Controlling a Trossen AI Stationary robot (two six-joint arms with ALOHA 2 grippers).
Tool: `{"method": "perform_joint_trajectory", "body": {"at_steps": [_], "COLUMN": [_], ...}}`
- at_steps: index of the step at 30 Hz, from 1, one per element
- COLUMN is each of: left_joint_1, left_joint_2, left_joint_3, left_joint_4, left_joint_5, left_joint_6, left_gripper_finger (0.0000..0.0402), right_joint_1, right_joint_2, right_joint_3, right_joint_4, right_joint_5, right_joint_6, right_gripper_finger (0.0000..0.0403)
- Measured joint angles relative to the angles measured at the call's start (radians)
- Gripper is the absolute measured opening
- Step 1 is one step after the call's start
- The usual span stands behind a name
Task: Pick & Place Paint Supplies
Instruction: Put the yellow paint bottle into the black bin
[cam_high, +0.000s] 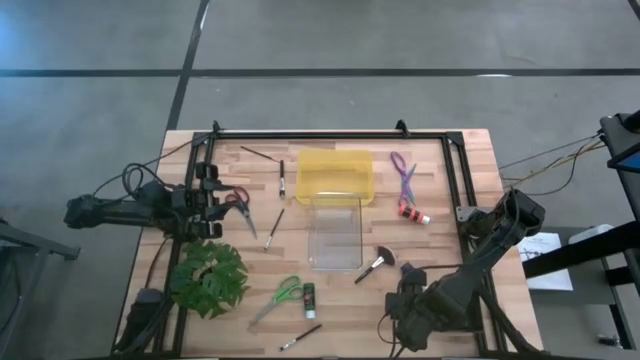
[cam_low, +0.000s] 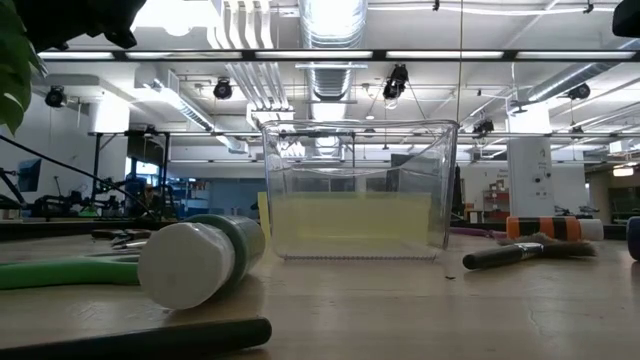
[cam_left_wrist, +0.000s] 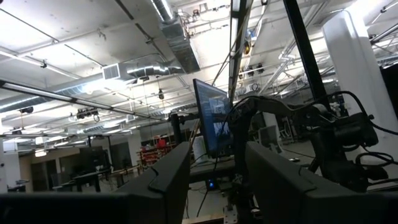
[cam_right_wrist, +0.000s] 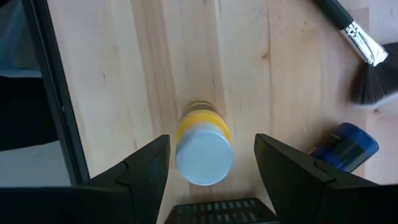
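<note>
The right hand (cam_right_wrist: 211, 158) hovers with fingers spread either side of a small yellow paint bottle (cam_right_wrist: 204, 146) standing on the table (cam_right_wrist: 155, 74) — light, rigid, slick — best pinched around its body.

Three pairs of scissors — red-handled (cam_high: 237, 199), green-handled (cam_high: 282, 295) and purple (cam_high: 402, 170). Four thin dark brushes (cam_high: 275, 228), one broad-headed brush (cam_high: 376, 263). Four small bottles — orange (cam_high: 412, 213), green (cam_high: 309, 295), yellow (cam_right_wrist: 203, 147), blue (cam_right_wrist: 348, 145). Two bins: yellow (cam_high: 335, 176), clear (cam_high: 335, 234). One leafy plant (cam_high: 208, 277).
</note>
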Motion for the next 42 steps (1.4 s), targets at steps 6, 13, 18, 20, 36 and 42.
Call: {"method": "perform_joint_trajectory", "body": {"at_steps": [6, 13, 18, 20, 36, 42], "left_joint_1": [0.0, 0.0, 0.0, 0.0, 0.0, 0.0], "left_joint_2": [0.0, 0.0, 0.0, 0.0, 0.001, 0.001], "left_joint_3": [0.0, 0.0, 0.0, 0.0, 0.0, 0.0], "left_joint_4": [0.0, 0.0, 0.0, -0.001, -0.026, -0.026], "left_joint_5": [0.0, 0.0, 0.0, 0.0, 0.0, -0.004], "left_joint_6": [-0.001, -0.002, -0.002, -0.002, 0.002, 0.002], "left_gripper_finger": [0.0165, 0.0165, 0.0165, 0.0165, 0.0165, 0.0165], "right_joint_1": [0.0, -0.002, -0.002, -0.001, 0.31, 0.367], "right_joint_2": [0.0, 0.0, -0.03, -0.055, -0.32, -0.298], "right_joint_3": [-0.003, -0.008, -0.009, -0.004, -0.087, -0.096], "right_joint_4": [-0.013, -0.023, -0.049, -0.1, -0.264, -0.262], "right_joint_5": [0.006, 0.02, 0.048, 0.048, 0.072, 0.033], "right_joint_6": [-0.003, -0.015, 0.014, 0.053, 0.757, 0.875], "right_gripper_finger": [0.0186, 0.011, 0.011, 0.011, 0.011, 0.011]}}
